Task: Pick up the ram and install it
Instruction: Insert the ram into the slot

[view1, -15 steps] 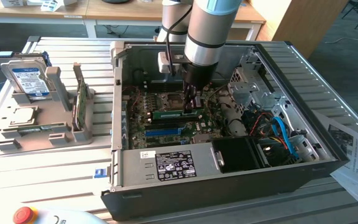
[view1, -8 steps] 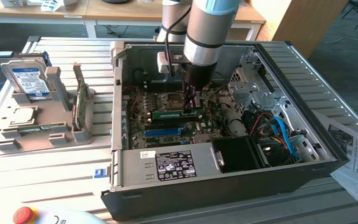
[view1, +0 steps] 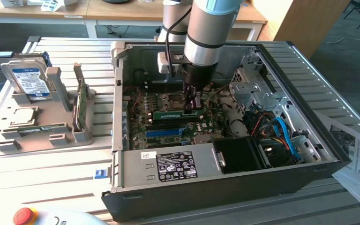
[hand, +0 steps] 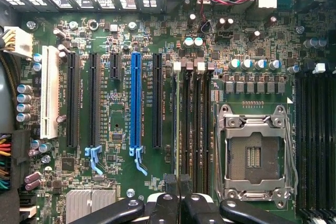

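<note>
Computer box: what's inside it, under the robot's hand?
A green motherboard with black and blue slots, a power box, blue cables. The shut hand sits at the green ram among the slots. The hand covers the ram's end, so whether it grips is hidden.

The motherboard is green, striped with black slots and one blue slot. The ram on it is a lighter green. The gripper is black, the arm silver-grey with a pale blue cap. The computer case is black outside, grey within. At ten o'clock from it a silver hard drive carries a blue label, in a grey holder. A blue cable runs at four o'clock from the ram. The board also carries a white slot, teal-topped capacitors and a silver CPU socket frame.
</note>
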Robot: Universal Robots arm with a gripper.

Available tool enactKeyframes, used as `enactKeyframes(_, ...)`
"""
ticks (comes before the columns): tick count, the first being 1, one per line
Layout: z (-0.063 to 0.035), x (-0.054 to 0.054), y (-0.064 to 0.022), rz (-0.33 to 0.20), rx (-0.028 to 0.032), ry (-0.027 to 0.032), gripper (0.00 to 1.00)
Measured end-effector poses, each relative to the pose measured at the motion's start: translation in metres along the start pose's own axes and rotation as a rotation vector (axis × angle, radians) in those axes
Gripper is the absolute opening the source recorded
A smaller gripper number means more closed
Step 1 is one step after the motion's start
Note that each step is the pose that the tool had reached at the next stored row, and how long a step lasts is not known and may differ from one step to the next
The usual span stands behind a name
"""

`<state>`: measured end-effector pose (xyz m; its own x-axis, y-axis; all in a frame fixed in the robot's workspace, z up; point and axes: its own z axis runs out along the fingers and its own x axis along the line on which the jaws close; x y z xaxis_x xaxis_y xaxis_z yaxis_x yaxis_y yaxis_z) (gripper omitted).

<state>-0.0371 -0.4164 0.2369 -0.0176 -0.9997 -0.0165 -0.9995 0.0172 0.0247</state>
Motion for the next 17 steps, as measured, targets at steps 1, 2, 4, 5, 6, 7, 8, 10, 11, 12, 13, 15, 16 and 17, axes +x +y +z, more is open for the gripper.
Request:
enactKeyframes(1,0.0000,0.0000,0.0000,0.000,-0.0002,0.0000,0.11)
enactKeyframes(2,0.0000,0.0000,0.0000,0.000,-0.0007,0.0000,0.11)
enactKeyframes(4,0.0000,0.0001,0.0000,0.000,-0.0016,0.0000,0.11)
enactKeyframes(5,0.0000,0.0001,0.0000,0.000,-0.0018,0.0001,0.11)
enactKeyframes(6,0.0000,0.0001,-0.0001,0.000,-0.0017,0.0001,0.11)
enactKeyframes(7,0.0000,0.0001,-0.0001,0.000,-0.0018,0.0001,0.11)
enactKeyframes(8,0.0000,0.0001,-0.0001,0.000,-0.0018,0.0001,0.11)
enactKeyframes(10,0.0000,0.0001,-0.0002,0.000,-0.0021,0.0000,0.11)
enactKeyframes(11,0.0000,0.0001,-0.0002,0.000,-0.0023,0.0001,0.11)
enactKeyframes(12,0.0000,0.0001,-0.0002,0.000,-0.0023,0.0000,0.11)
enactKeyframes(13,0.0000,0.0001,-0.0002,0.000,-0.0023,0.0000,0.11)
enactKeyframes(15,0.0000,0.0001,-0.0002,0.000,-0.0023,0.0000,0.11)
enactKeyframes(16,0.0002,0.0002,-0.0002,0.000,-0.0024,0.0001,0.11)
enactKeyframes(17,0.0006,0.0002,-0.0002,0.000,-0.0023,0.0000,0.11)
